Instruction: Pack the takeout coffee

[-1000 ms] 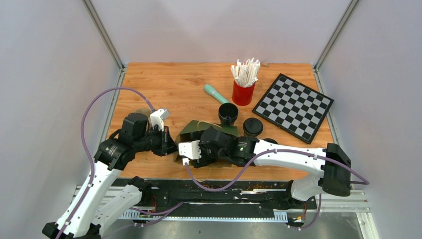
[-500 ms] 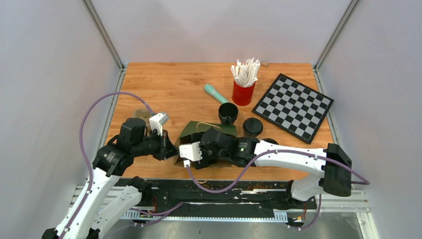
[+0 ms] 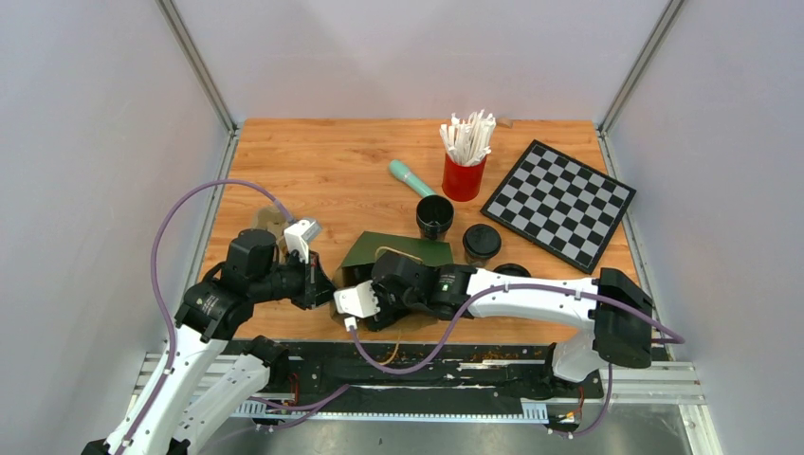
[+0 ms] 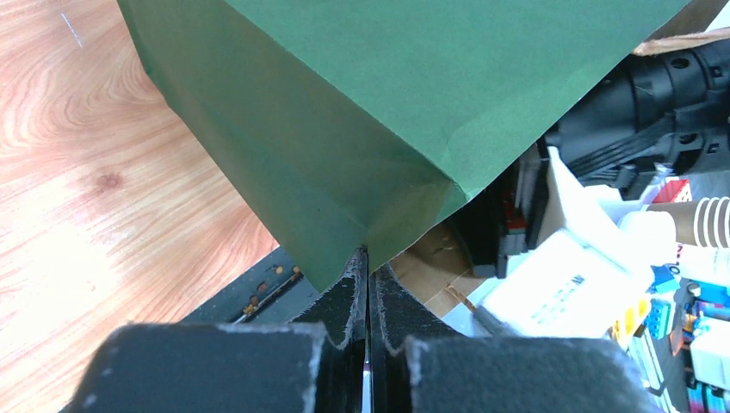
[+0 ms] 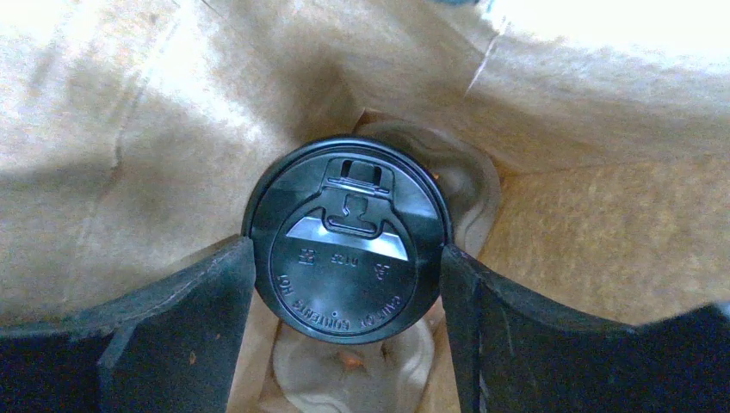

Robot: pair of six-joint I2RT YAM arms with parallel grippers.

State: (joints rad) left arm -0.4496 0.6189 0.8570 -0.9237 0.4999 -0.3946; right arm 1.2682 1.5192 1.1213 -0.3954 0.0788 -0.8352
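1. pinching a folded corner of the matte green paper bag (image 4: 361, 103), the left gripper (image 4: 368, 262) has its ribbed black jaws pressed together on the paper.
2. inside the bag, creased brown kraft walls surround the coffee cup (image 5: 346, 249), seen only as a round glossy black lid; the right gripper (image 5: 344, 256) clamps it, one flat dark finger touching each side.
3. the cup's body is hidden under its lid, and a pale moulded shape beneath is hard to identify.
4. only the top view shows the bag at lower middle of the frame on the grainy wooden table (image 3: 313, 161); there the cup and the right fingers are hidden inside it.
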